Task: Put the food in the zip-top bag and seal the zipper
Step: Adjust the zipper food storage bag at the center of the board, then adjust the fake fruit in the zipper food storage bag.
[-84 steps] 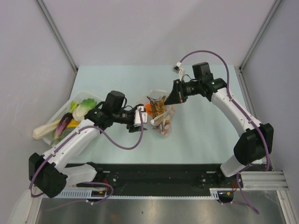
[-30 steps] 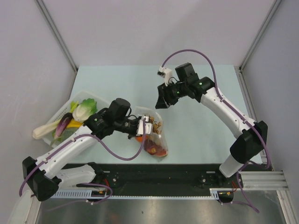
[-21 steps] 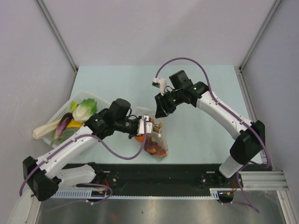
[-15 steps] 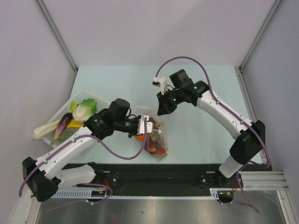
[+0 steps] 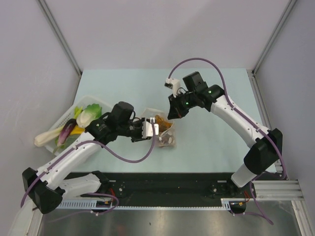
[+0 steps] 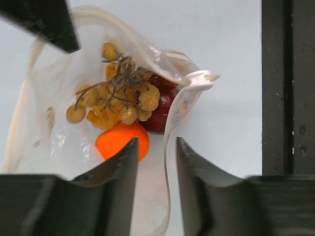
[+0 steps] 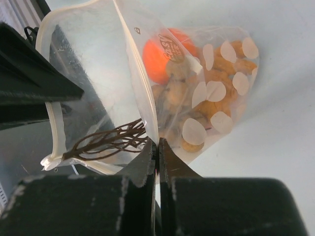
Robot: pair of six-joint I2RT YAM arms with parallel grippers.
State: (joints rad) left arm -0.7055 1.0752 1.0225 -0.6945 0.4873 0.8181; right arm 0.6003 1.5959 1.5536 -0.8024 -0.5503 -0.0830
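Note:
The clear zip-top bag (image 5: 166, 132) with white dots lies mid-table between both grippers. Inside it are food pieces: an orange fruit (image 6: 122, 142), a tan grape bunch (image 6: 118, 98) and a red piece (image 6: 162, 105); the orange fruit (image 7: 162, 54) and the tan bunch (image 7: 221, 73) also show in the right wrist view. My right gripper (image 7: 158, 142) is shut on the bag's whitish zipper (image 7: 140, 83) and holds the mouth up. My left gripper (image 6: 156, 142) is open, its fingers straddling the zipper strip (image 6: 171, 118) without pinching it.
A white tray (image 5: 66, 115) at the table's left holds a cabbage, an eggplant and other toy vegetables. The black rail (image 5: 162, 184) with both arm bases runs along the near edge. Grey walls stand on three sides.
My right gripper has dropped onto the bag's mouth and shut on its edge. The bag has been pulled back and up from its slumped lie. My left gripper has shifted slightly back.

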